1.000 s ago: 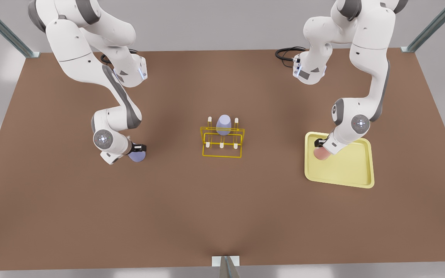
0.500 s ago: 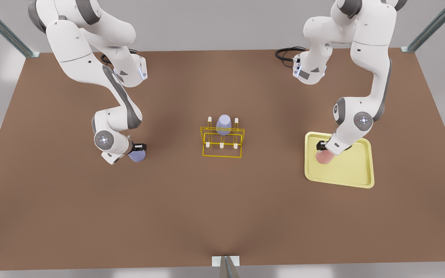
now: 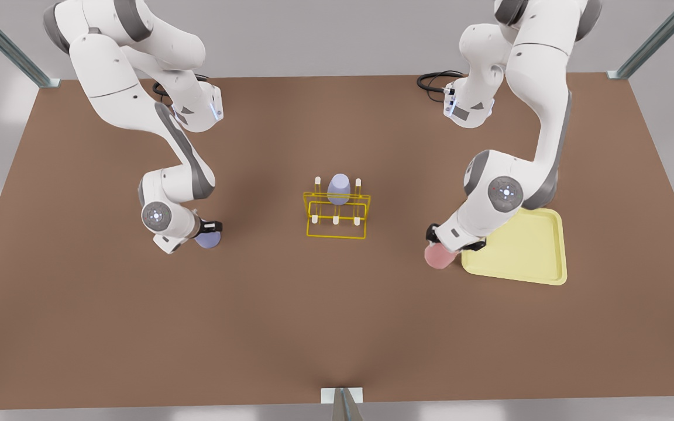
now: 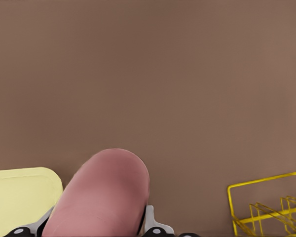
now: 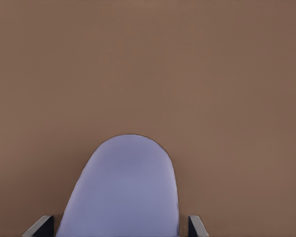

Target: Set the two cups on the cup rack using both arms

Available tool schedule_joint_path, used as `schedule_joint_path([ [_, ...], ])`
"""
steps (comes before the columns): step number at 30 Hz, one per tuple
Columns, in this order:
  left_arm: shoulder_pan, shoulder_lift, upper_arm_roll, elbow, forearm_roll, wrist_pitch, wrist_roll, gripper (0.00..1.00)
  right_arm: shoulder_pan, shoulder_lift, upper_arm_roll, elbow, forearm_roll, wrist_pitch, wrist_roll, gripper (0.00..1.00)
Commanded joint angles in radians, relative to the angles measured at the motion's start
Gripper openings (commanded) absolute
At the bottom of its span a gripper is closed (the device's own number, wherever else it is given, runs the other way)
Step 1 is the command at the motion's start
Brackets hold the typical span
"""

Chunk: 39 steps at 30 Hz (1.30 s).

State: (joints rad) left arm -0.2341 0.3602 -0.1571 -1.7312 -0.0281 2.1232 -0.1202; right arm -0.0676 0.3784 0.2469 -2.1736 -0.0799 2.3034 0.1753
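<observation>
The salmon pink cup (image 3: 437, 257) hangs just off the tray's corner, on the side toward the cup rack (image 3: 337, 219), with my left gripper (image 3: 446, 245) shut on it. In the left wrist view the pink cup (image 4: 103, 197) sits between the fingers (image 4: 157, 228), with the rack (image 4: 266, 207) off to one side. At the front view's left, my right gripper (image 3: 206, 231) is shut on a lavender cup (image 3: 208, 239), which also appears in the right wrist view as the lavender cup (image 5: 123, 192). Another lavender cup (image 3: 338, 188) stands upside down on the rack's back row.
A flat pale-yellow tray (image 3: 524, 251) lies at the front view's right, partly under the left arm; its corner (image 4: 19, 197) shows in the left wrist view. A black cable (image 3: 433, 79) coils at the table's back edge. Brown table surrounds the rack.
The left arm has carried the pink cup off the tray toward the front view's left, nearer the rack. The right arm with its lavender cup has hardly moved.
</observation>
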Motion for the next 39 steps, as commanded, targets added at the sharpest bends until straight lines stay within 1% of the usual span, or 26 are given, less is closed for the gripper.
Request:
schedule_joint_path([
  [1, -0.059, 0.036, -0.006, 0.065, -0.001, -0.092, -0.519, 0.83, 0.0, 0.002, 0.0, 0.001, 0.002, 0.007, -0.023, 1.0],
  [2, -0.091, 0.057, -0.007, 0.102, -0.003, -0.094, -0.576, 0.83, 0.0, 0.004, 0.0, 0.001, 0.002, 0.01, -0.023, 1.0],
  [3, -0.116, 0.091, -0.006, 0.171, -0.004, -0.131, -0.633, 0.83, 0.0, 0.008, 0.0, 0.003, 0.002, 0.011, -0.023, 1.0],
  [4, -0.132, 0.134, -0.019, 0.246, -0.007, -0.164, -0.693, 0.83, 0.0, 0.01, 0.0, 0.003, 0.002, 0.014, -0.023, 0.96],
  [7, -0.168, 0.164, -0.035, 0.303, -0.007, -0.167, -0.771, 0.83, -0.001, 0.014, 0.0, 0.005, 0.002, 0.018, -0.023, 0.95],
  [8, -0.175, 0.164, -0.035, 0.312, -0.007, -0.19, -0.774, 0.83, -0.001, 0.014, 0.0, 0.005, 0.002, 0.019, -0.023, 0.96],
  [11, -0.182, 0.158, -0.084, 0.318, -0.007, -0.313, -0.779, 0.83, -0.004, 0.014, 0.0, -0.002, 0.003, 0.021, -0.036, 0.87],
  [12, -0.183, 0.16, -0.104, 0.328, -0.003, -0.313, -0.829, 0.83, -0.004, 0.013, 0.002, -0.006, 0.006, 0.019, -0.036, 0.86],
  [16, -0.231, 0.178, -0.11, 0.321, -0.003, -0.313, -0.852, 0.83, -0.003, 0.011, 0.006, -0.009, 0.016, 0.008, -0.039, 0.84],
  [19, -0.244, 0.178, -0.111, 0.297, -0.004, -0.315, -0.882, 0.83, -0.003, 0.011, 0.006, -0.006, 0.026, 0.004, -0.06, 0.79],
  [25, -0.257, 0.22, -0.114, 0.297, -0.006, -0.286, -0.882, 0.84, -0.003, 0.002, 0.006, 0.006, 0.045, -0.036, -0.08, 0.77],
  [26, -0.257, 0.22, -0.114, 0.297, -0.006, -0.286, -0.882, 0.9, -0.003, 0.002, 0.006, 0.012, 0.045, -0.044, -0.08, 0.77],
  [27, -0.254, 0.22, -0.116, 0.297, -0.006, -0.286, -0.88, 1.0, -0.003, 0.002, 0.008, 0.017, 0.045, -0.047, -0.08, 0.77],
  [29, -0.249, 0.218, -0.114, 0.297, -0.006, -0.29, -0.88, 1.0, 0.006, -0.003, 0.009, 0.052, 0.081, -0.097, -0.126, 0.77],
  [30, -0.246, 0.217, -0.114, 0.298, -0.006, -0.293, -0.878, 1.0, 0.006, -0.006, 0.029, 0.07, 0.088, -0.116, -0.155, 0.77],
  [32, -0.194, 0.177, -0.113, 0.311, 0.005, -0.376, -0.862, 1.0, 0.006, -0.006, 0.055, 0.107, 0.123, -0.157, -0.175, 0.77],
  [33, -0.117, 0.141, -0.111, 0.343, 0.062, -0.489, -0.771, 1.0, 0.006, -0.004, 0.075, 0.126, 0.127, -0.165, -0.188, 0.77],
  [34, -0.016, 0.111, -0.11, 0.407, 0.076, -0.581, -0.67, 1.0, 0.006, -0.003, 0.097, 0.152, 0.15, -0.186, -0.191, 0.77],
  [35, 0.071, 0.105, -0.11, 0.467, 0.076, -0.628, -0.583, 1.0, 0.008, 0.0, 0.117, 0.175, 0.177, -0.199, -0.212, 0.77],
  [36, 0.186, 0.105, -0.11, 0.532, 0.077, -0.677, -0.388, 1.0, 0.015, 0.004, 0.141, 0.205, 0.207, -0.217, -0.218, 0.77],
  [37, 0.234, 0.105, -0.114, 0.538, 0.14, -0.689, -0.202, 1.0, 0.015, 0.004, 0.163, 0.228, 0.216, -0.239, -0.22, 0.77],
  [38, 0.268, 0.062, -0.107, 0.494, 0.188, -0.677, 0.014, 1.0, 0.015, 0.002, 0.184, 0.255, 0.253, -0.269, -0.227, 0.77],
  [39, 0.277, -0.085, -0.104, 0.282, 0.183, -0.55, 0.135, 1.0, 0.017, 0.004, 0.195, 0.276, 0.264, -0.282, -0.232, 0.77],
])
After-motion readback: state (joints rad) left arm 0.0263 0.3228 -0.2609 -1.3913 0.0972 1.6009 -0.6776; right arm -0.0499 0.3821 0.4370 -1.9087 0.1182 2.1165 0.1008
